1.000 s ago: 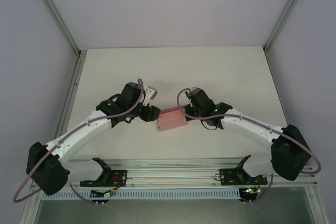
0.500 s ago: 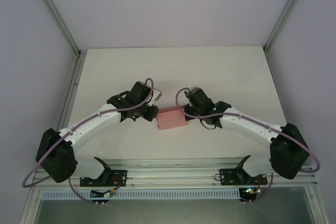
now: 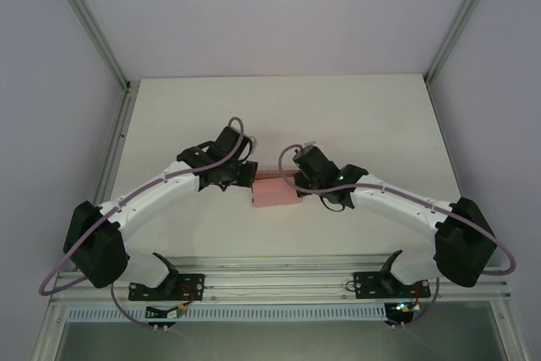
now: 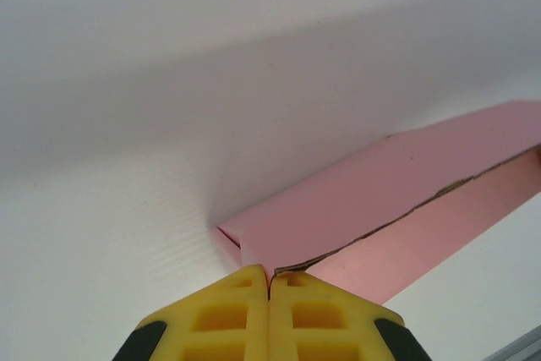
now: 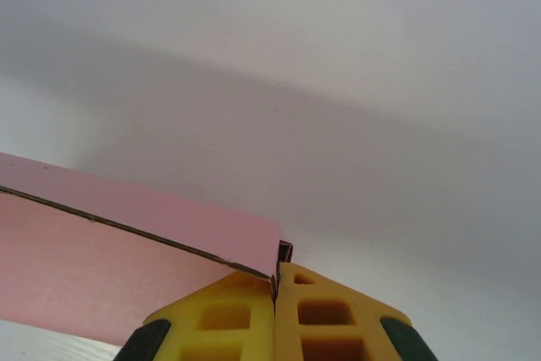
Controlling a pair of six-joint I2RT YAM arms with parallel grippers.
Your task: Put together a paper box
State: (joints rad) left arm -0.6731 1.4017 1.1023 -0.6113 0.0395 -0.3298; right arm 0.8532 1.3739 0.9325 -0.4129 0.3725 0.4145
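Observation:
The pink paper box [image 3: 273, 194] stands upright at the middle of the table between my two arms. My left gripper [image 3: 252, 177] is at its left end. In the left wrist view its yellow fingers [image 4: 228, 314] are shut, with the corner of the paper box [image 4: 380, 192] pinched in the seam at the left gripper [image 4: 270, 276]. My right gripper [image 3: 295, 185] is at the box's right end. The right wrist view has the right gripper [image 5: 276, 272] shut on a folded edge of the paper box [image 5: 110, 268].
The white table [image 3: 363, 116] stretches behind and to both sides of the box. Aluminium frame posts [image 3: 114, 65] stand at its back corners. A rail [image 3: 279, 281] with the arm bases runs along the near edge.
My left gripper has moved right onto the box's left end and gone from open to shut. The right gripper has stayed shut on the box and shifted slightly left.

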